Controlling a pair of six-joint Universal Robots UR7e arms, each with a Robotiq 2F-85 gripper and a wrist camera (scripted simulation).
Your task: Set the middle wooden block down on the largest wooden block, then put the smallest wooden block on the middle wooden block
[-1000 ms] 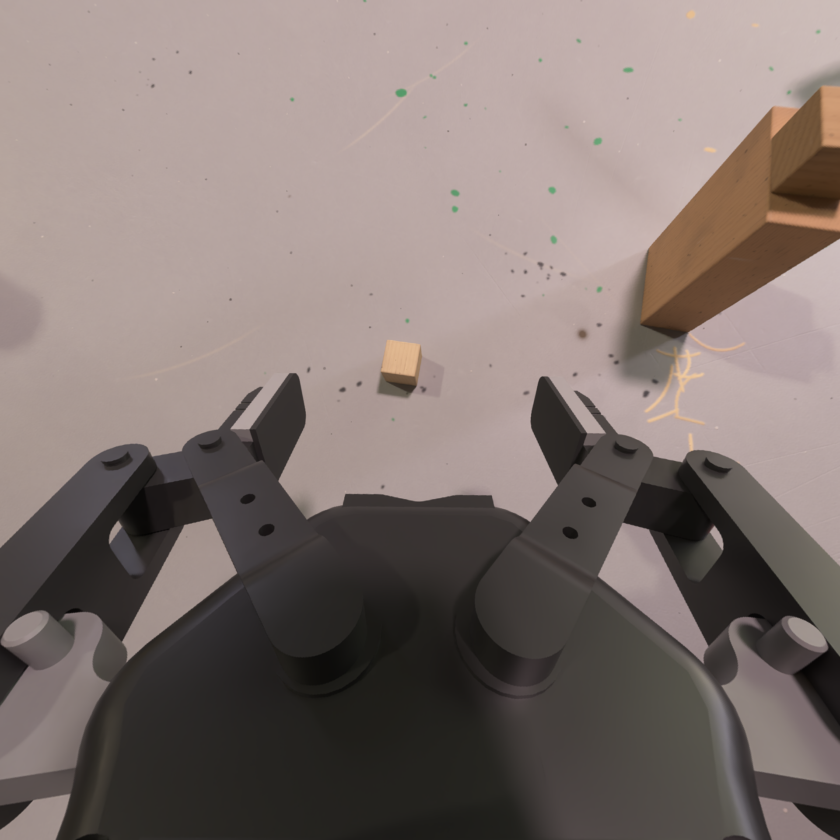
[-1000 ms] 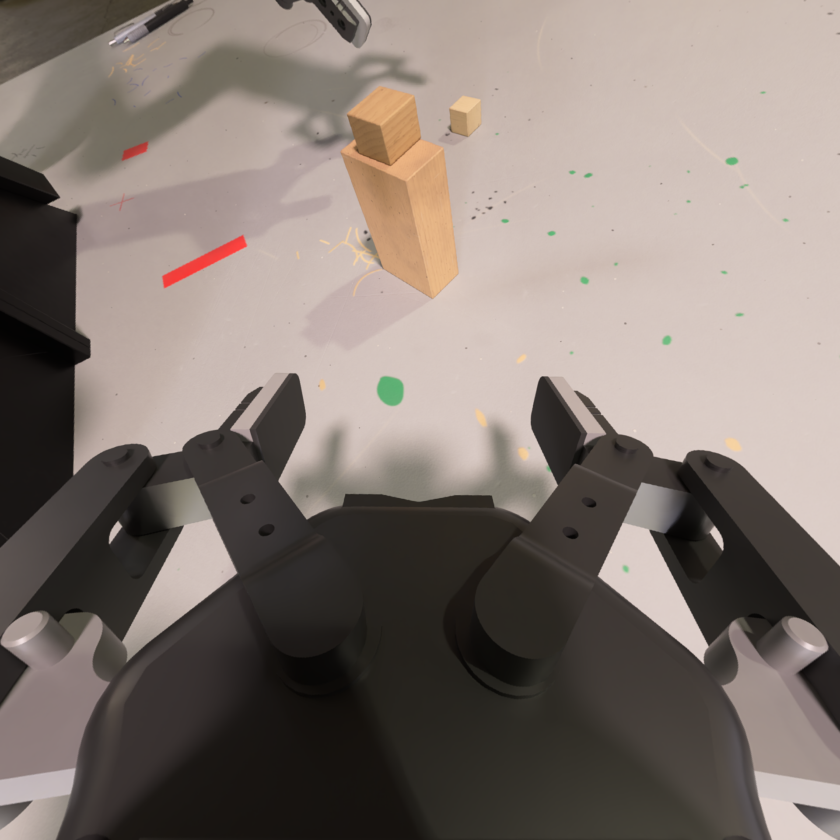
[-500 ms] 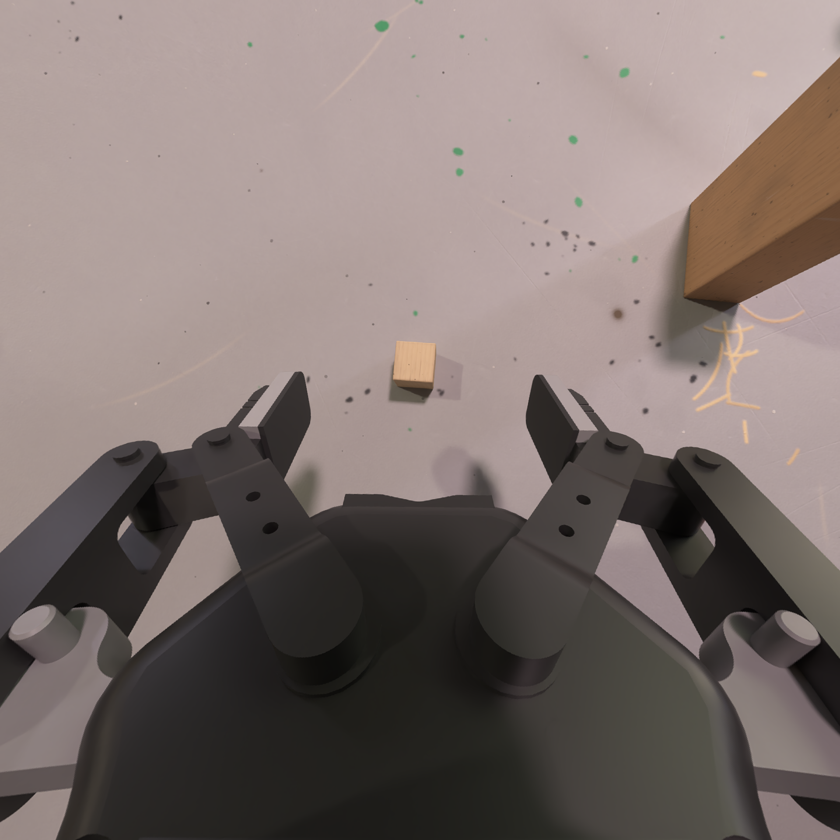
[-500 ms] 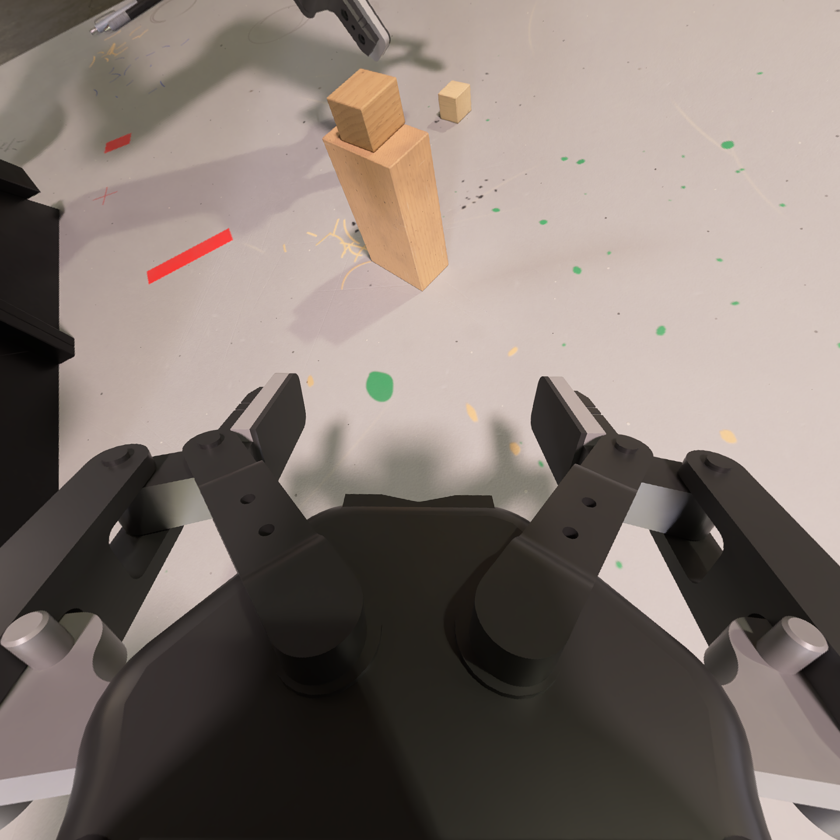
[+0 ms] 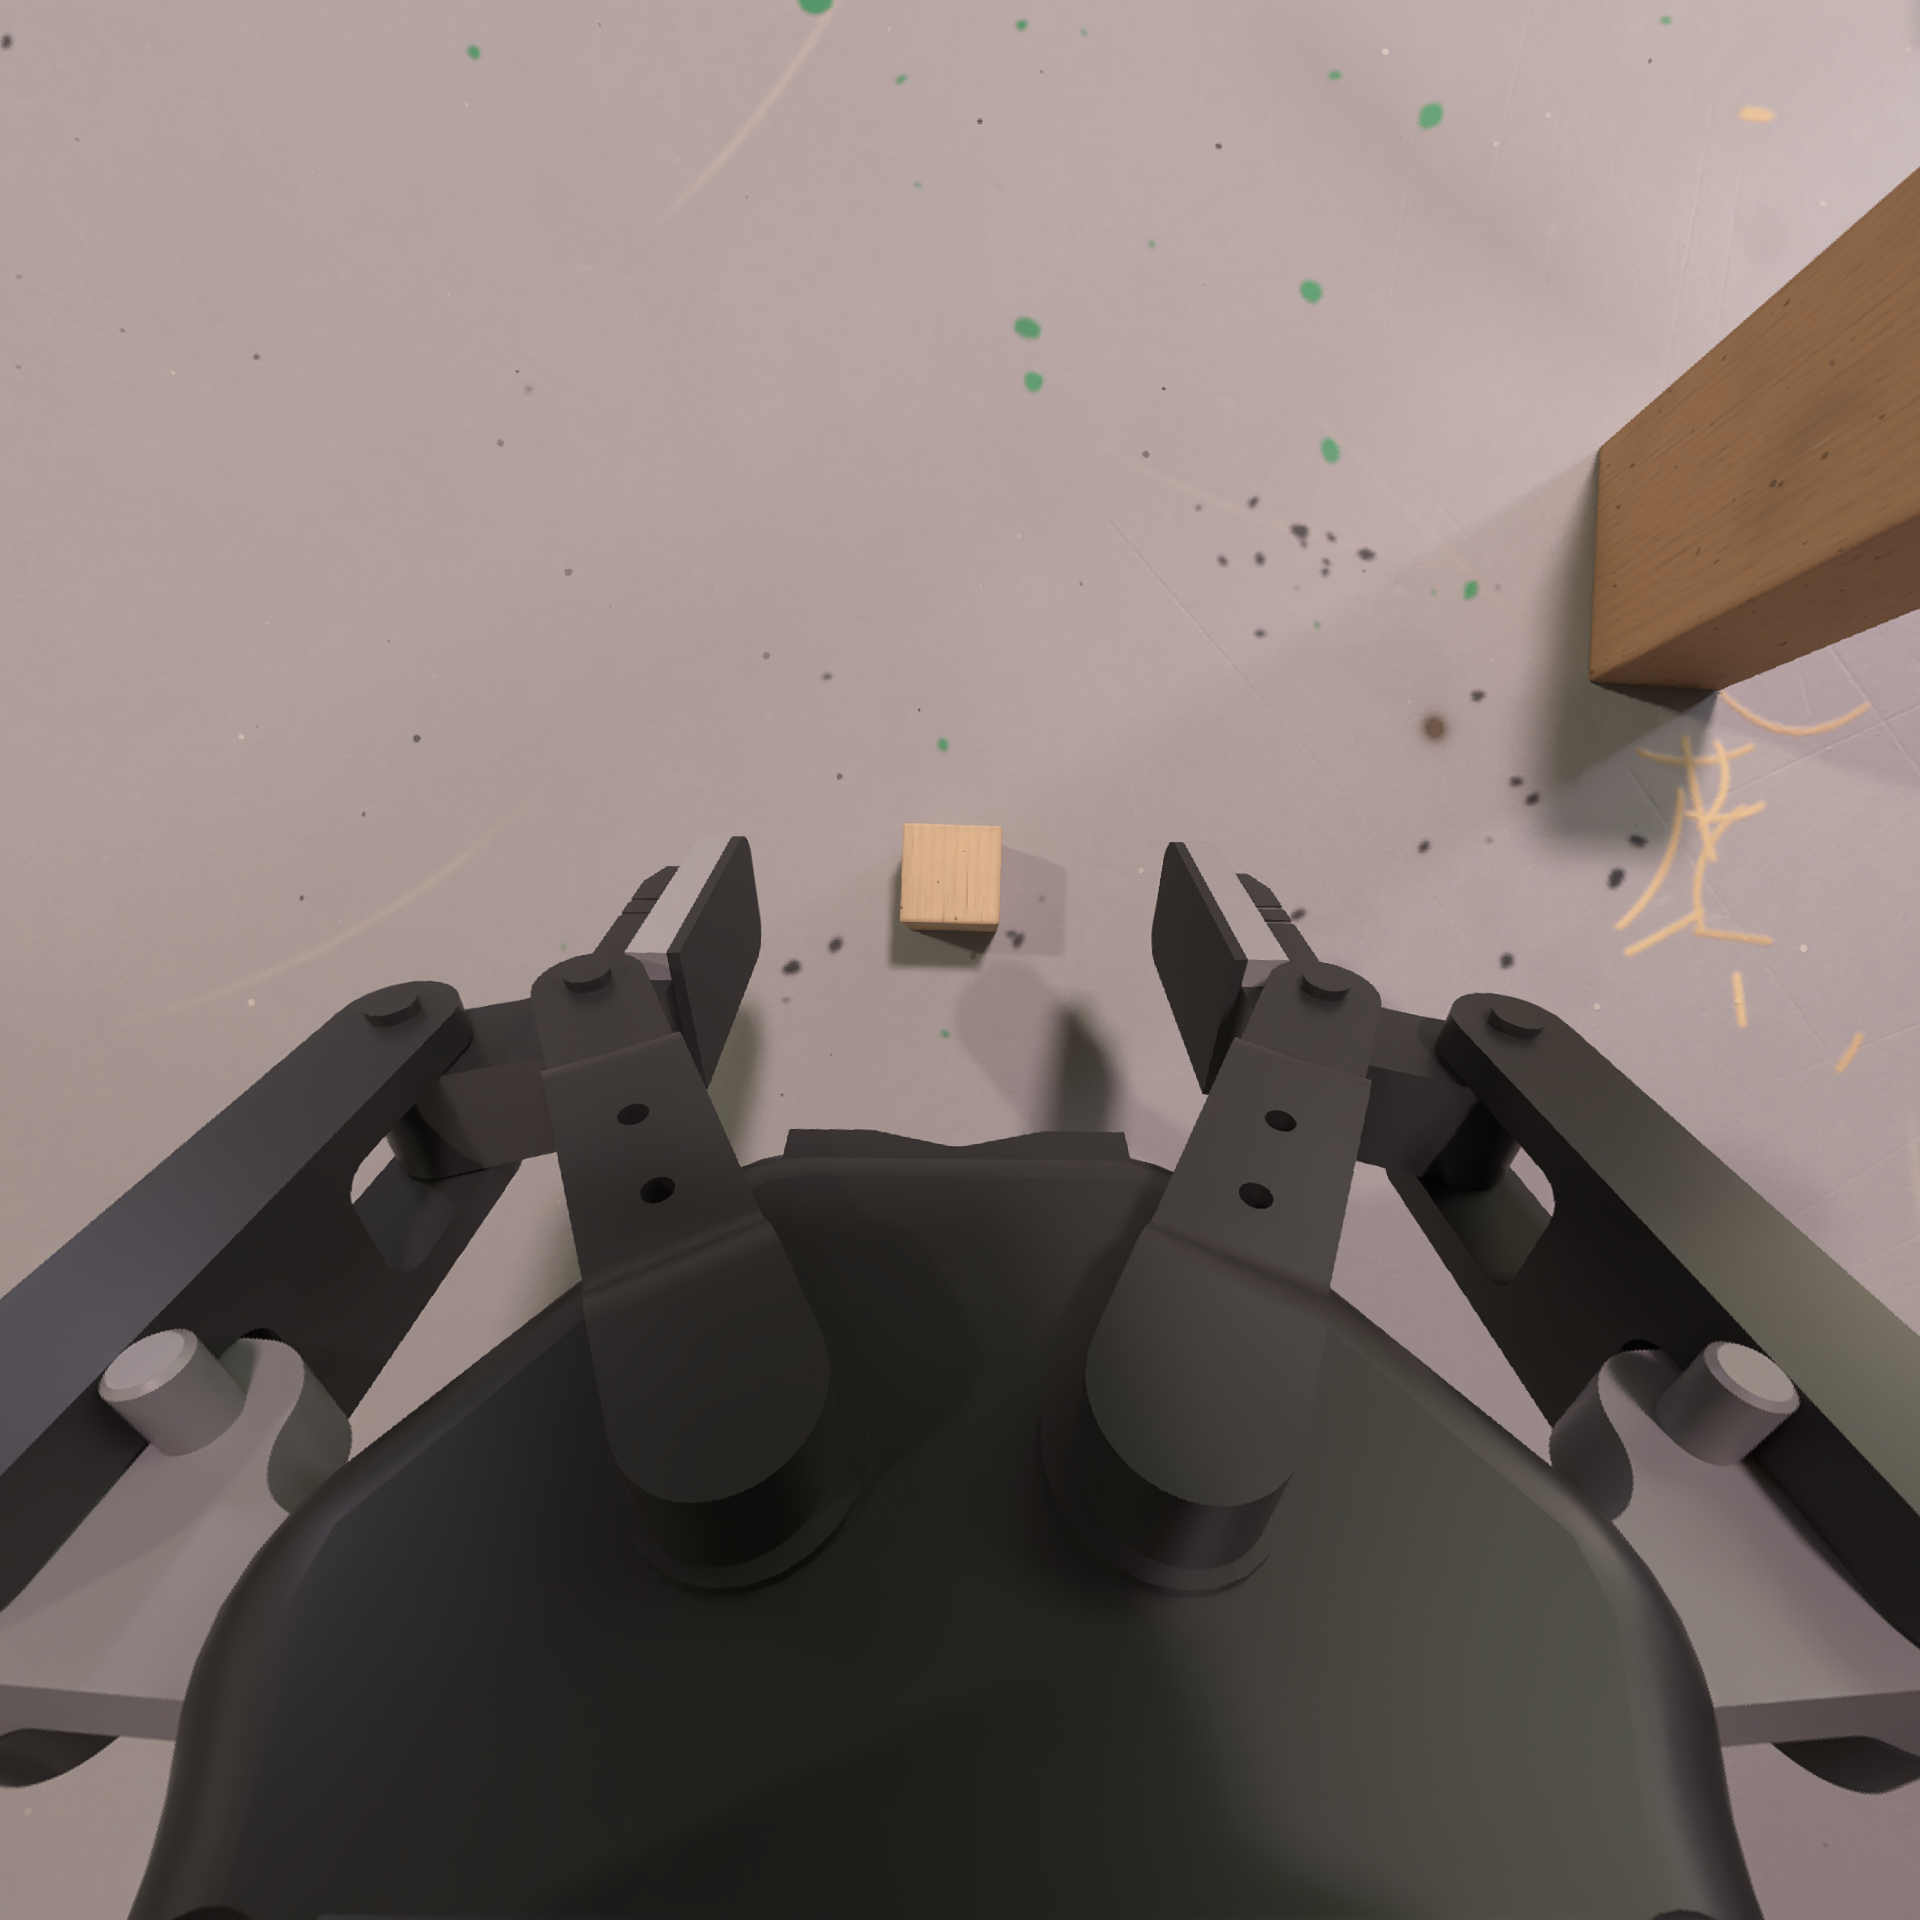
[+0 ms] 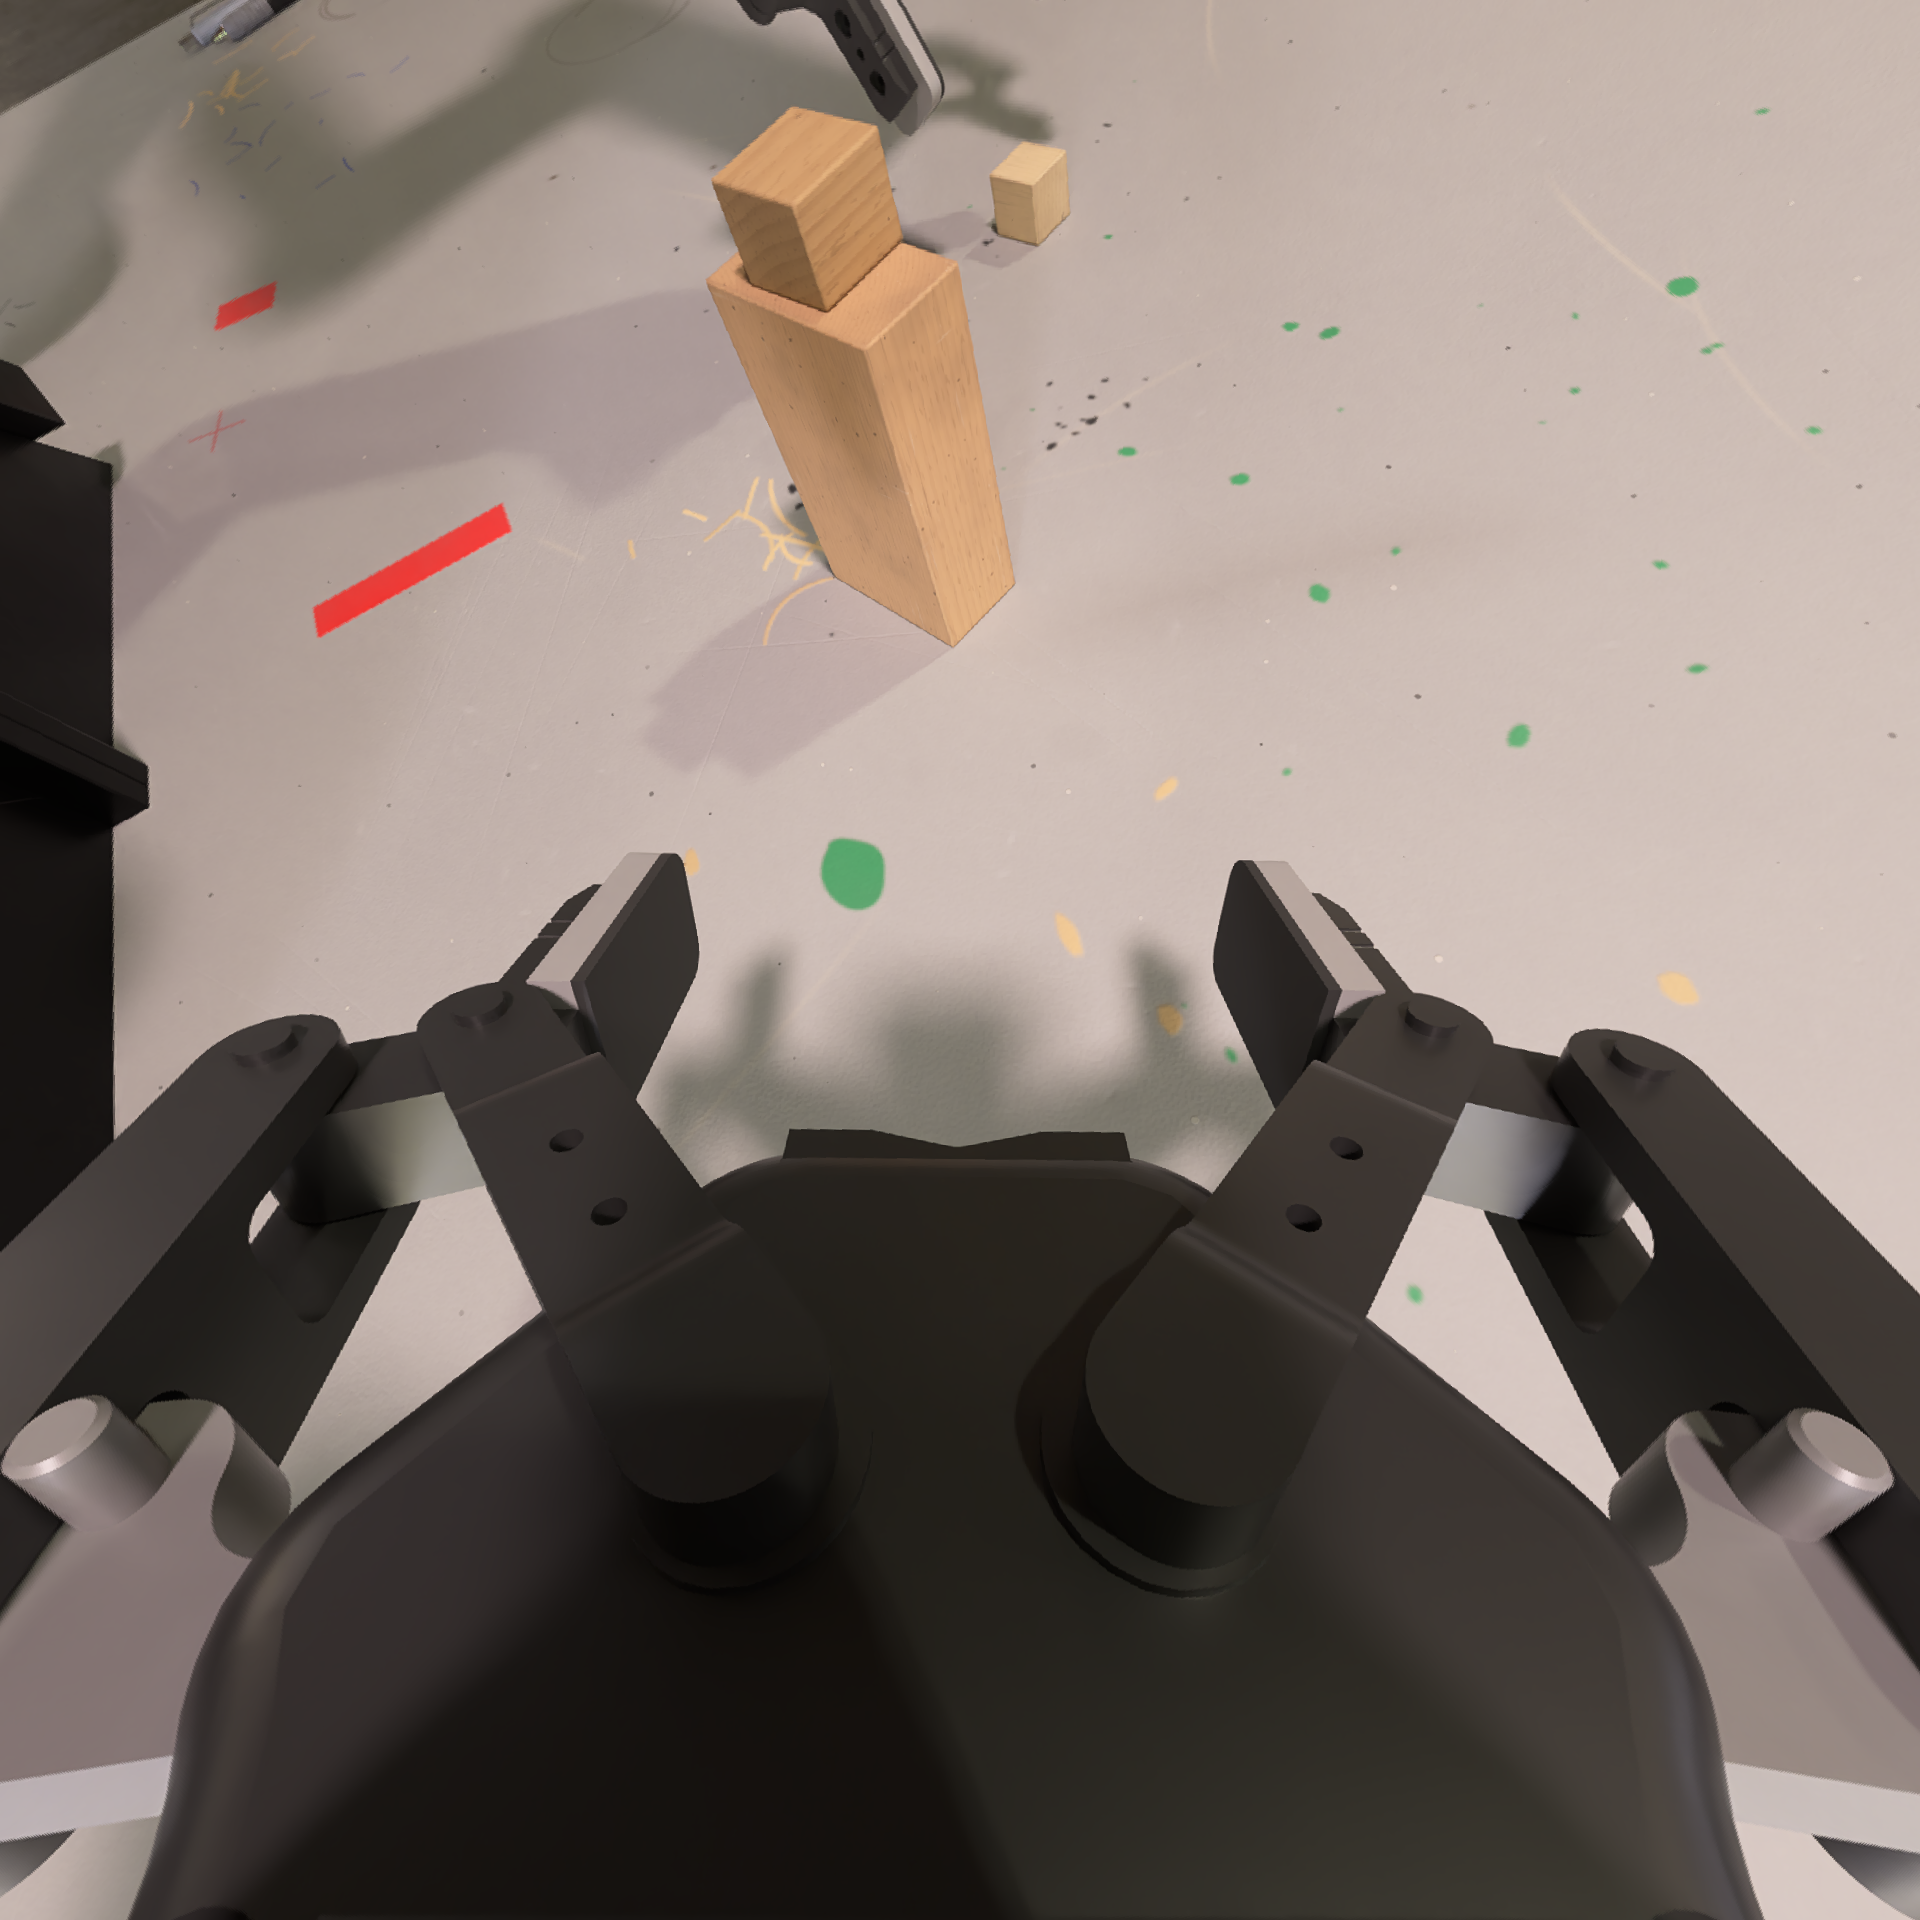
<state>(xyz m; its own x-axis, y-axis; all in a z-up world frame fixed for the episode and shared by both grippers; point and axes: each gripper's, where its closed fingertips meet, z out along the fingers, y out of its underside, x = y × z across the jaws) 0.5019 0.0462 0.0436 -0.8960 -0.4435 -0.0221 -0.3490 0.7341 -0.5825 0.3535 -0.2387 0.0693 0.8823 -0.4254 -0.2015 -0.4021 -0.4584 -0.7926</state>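
Left wrist view shows the left end effector (image 5: 954,925) with its fingers spread wide, empty, poised over the smallest wooden block (image 5: 951,875). That pale cube sits on the table (image 5: 416,416), in line with the gap between the two pads and touching neither. To the right, well apart from the cube, the lower part of the largest wooden block (image 5: 1766,499) enters from the frame edge, its base planted on the table beside a scatter of yellow scribbles (image 5: 1704,852).

From the right wrist view, the right end effector (image 6: 956,935) is likewise spread apart and holds nothing, hanging above a green paint spot (image 6: 852,873). Farther off, the largest wooden block (image 6: 883,447) stands upright with the middle wooden block (image 6: 808,208) resting on its top face. The smallest wooden block (image 6: 1029,192) lies on the table just beyond this stack, apart from it. One finger of the left end effector (image 6: 883,62) shows above it at the top edge. A red strip (image 6: 410,569) marks the table to the left of the stack.
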